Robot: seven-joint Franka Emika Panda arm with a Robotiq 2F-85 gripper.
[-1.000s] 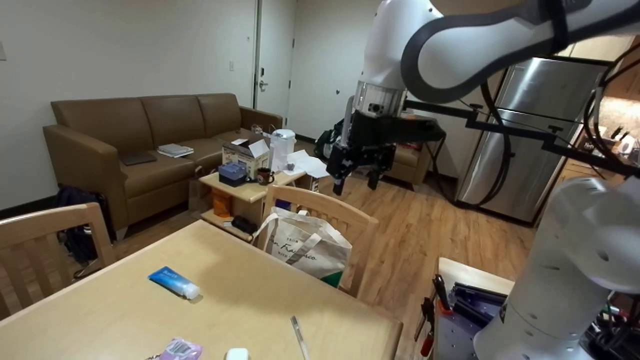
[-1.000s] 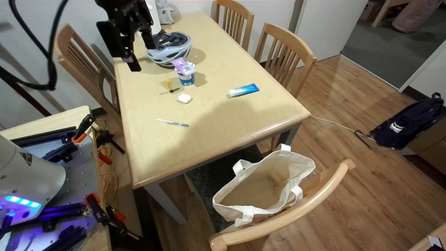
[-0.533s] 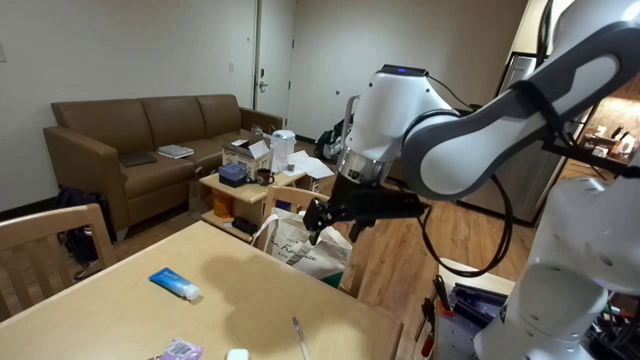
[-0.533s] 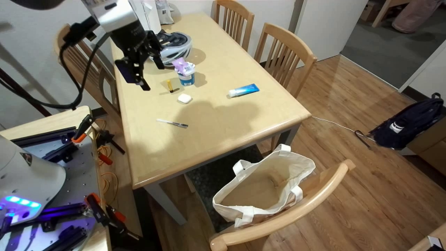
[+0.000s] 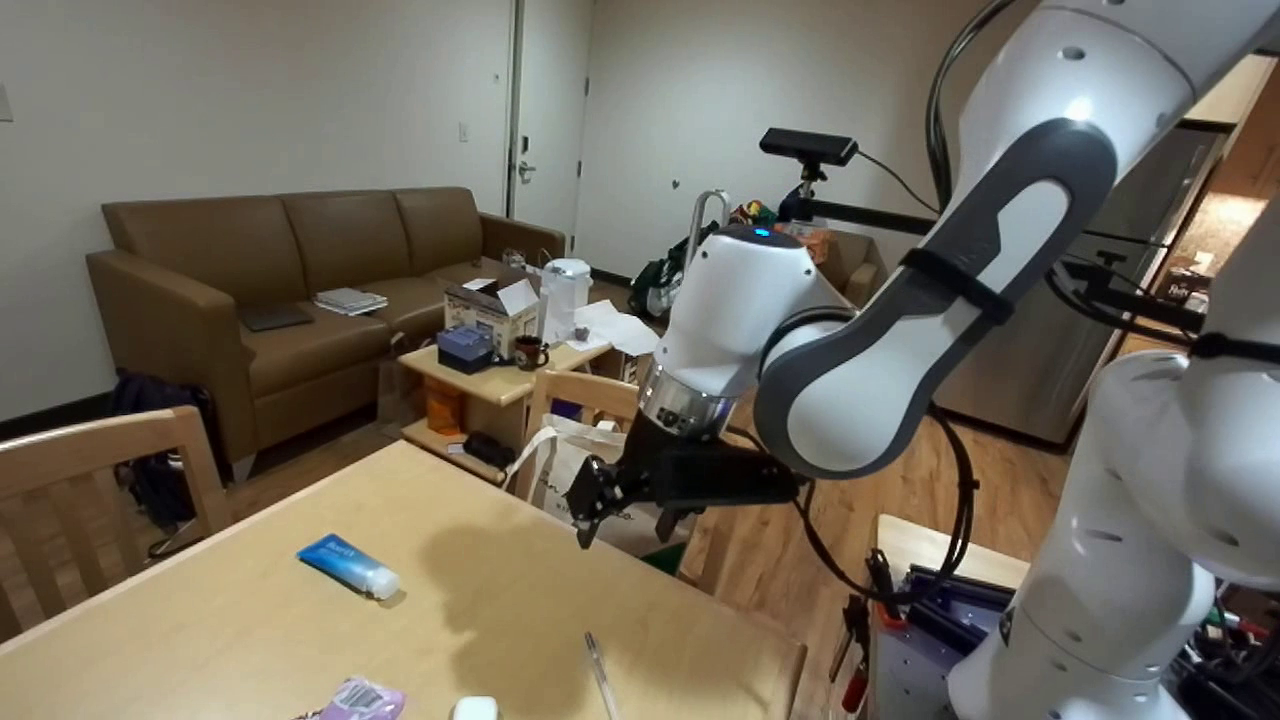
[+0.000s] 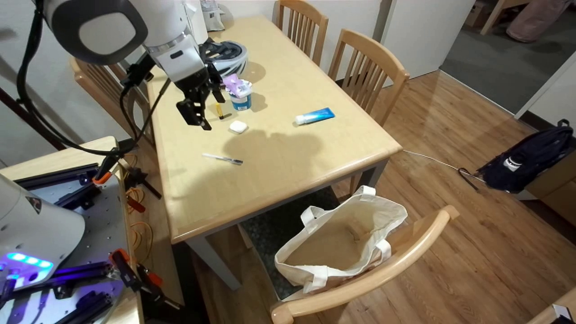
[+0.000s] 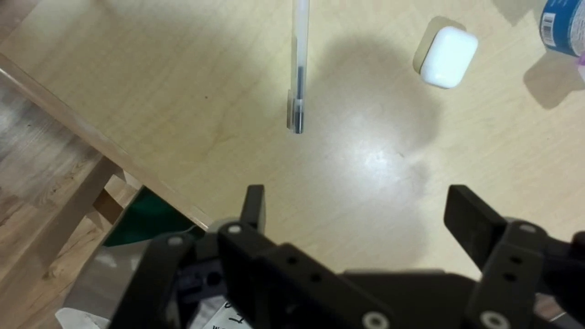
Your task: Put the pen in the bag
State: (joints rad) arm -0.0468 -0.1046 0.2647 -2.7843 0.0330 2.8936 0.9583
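gripper [image 7: 356,208]: we see it hanging above the table [image 6: 360,139], its two fingers [image 7: 472,224] parted wide, with wood showing through the gap.
pen [image 7: 299,68]: we find it flat on the table, below and apart from the gripper; in the wrist view its capped, dark end points toward the fingers, and its other end runs out of frame.
bag [image 6: 337,238]: we look into it from above in an exterior view; it sits between the table's near edge and the backrest of a chair [image 6: 382,284], mouth upward.
white case [image 6: 238,127]: we spot it near the pen, small and rounded.
squeeze tube [image 6: 317,115]: we see it lying on the table, blue, its white cap turned toward the white case.
blue tub [image 6: 241,103]: we see a purple packet [image 6: 235,84] on top, and a yellow stick [image 6: 219,110] near it.
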